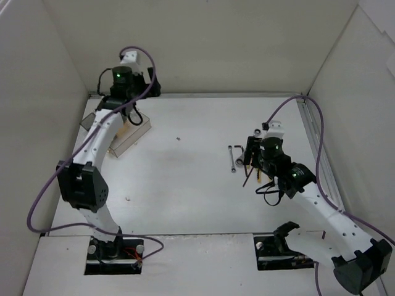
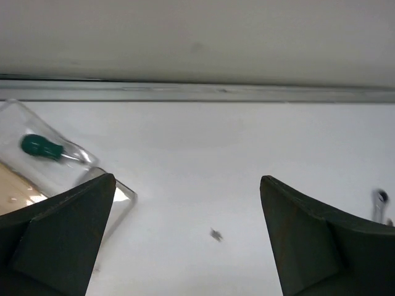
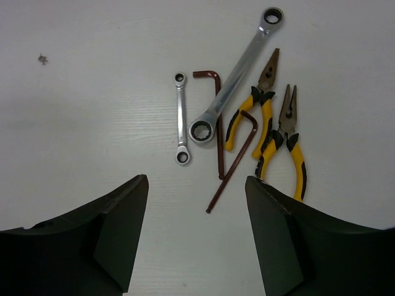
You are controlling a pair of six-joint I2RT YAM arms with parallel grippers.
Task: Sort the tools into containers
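The tools lie in a bunch at the right: a small silver wrench (image 3: 181, 117), a long silver wrench (image 3: 237, 74), two dark bent rods (image 3: 217, 123), and two yellow-handled pliers (image 3: 258, 108). My right gripper (image 3: 196, 228) is open and empty well above them, seen in the top view (image 1: 254, 155). The clear containers (image 1: 133, 131) stand at the back left. A green-handled screwdriver (image 2: 40, 147) lies in one clear box (image 2: 80, 157). My left gripper (image 2: 185, 234) is open and empty over bare table beside the boxes, near the back wall (image 1: 150, 86).
White walls close the table at the back and both sides. A metal rail (image 1: 318, 154) runs along the right edge. A small dark speck (image 1: 178, 139) lies mid-table. Purple cables hang from both arms.
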